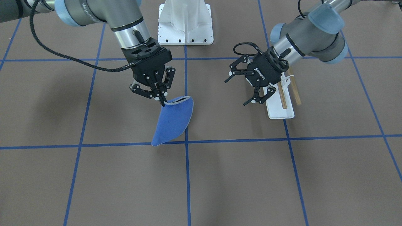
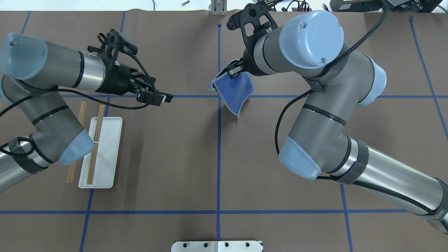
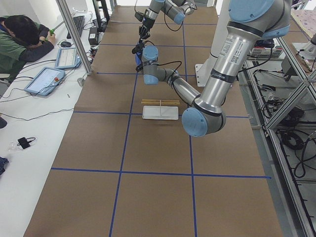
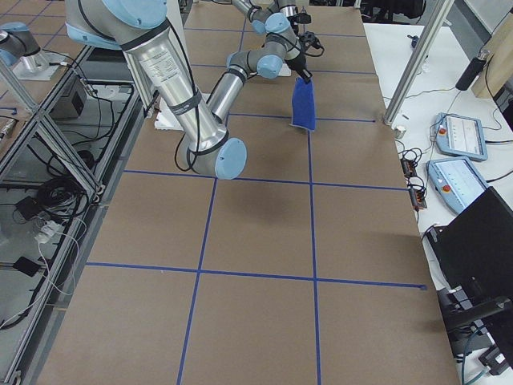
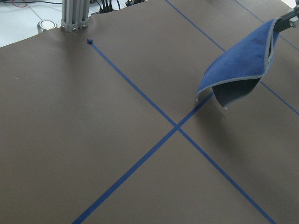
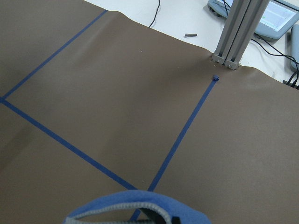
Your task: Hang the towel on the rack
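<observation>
Right end effector clamped shut on top edge of towel. Towel hung folded beneath it, over bench near centre tape crossing, well apart from rack. Rack stood on bench at robot's left side, wooden rods side by side. Left end effector gripped nothing, fingers spread wide, in air near rack's end away from robot, aimed toward towel.

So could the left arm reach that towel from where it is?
Probably yes. The towel hangs from the right gripper, and nothing stands between it and the open left gripper.
</observation>
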`<state>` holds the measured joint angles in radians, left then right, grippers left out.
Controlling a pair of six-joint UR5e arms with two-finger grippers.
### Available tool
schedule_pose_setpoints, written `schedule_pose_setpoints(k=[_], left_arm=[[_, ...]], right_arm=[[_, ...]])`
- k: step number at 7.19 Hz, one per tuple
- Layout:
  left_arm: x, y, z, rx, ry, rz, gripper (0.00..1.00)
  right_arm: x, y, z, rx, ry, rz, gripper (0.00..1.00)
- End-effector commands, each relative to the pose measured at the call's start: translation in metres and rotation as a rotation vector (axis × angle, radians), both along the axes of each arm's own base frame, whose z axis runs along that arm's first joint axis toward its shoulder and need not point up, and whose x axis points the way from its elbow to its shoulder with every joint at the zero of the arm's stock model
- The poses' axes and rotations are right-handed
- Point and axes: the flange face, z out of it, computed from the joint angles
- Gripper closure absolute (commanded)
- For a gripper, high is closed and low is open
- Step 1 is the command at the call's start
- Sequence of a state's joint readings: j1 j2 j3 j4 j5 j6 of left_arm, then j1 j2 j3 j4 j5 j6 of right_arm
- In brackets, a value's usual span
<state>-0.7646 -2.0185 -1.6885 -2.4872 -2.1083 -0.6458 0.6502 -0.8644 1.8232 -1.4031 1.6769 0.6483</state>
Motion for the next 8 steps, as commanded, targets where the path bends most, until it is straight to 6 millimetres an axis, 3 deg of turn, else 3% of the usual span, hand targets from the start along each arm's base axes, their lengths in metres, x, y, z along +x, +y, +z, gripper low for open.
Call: schedule_pose_setpoints(k=[1, 3, 5, 8], left_arm=[[0.018, 0.008, -0.024, 0.014, 0.030, 0.012, 0.03], [0.024, 0.007, -0.034, 0.025, 0.039, -0.023, 0.06], [0.046, 0.021, -0.038, 0.031, 0.042, -0.043, 0.06], [0.050, 0.024, -0.039, 0.033, 0.044, -0.043, 0.06]], right_arm=[[-0.020, 0.016, -0.008, 0.005, 0.003, -0.015, 1.00], [-0.037, 0.032, -0.008, 0.013, 0.009, -0.037, 1.00], [-0.041, 0.037, -0.014, 0.017, 0.000, -0.046, 1.00], [-0.041, 0.043, -0.021, 0.022, -0.015, -0.053, 1.00]])
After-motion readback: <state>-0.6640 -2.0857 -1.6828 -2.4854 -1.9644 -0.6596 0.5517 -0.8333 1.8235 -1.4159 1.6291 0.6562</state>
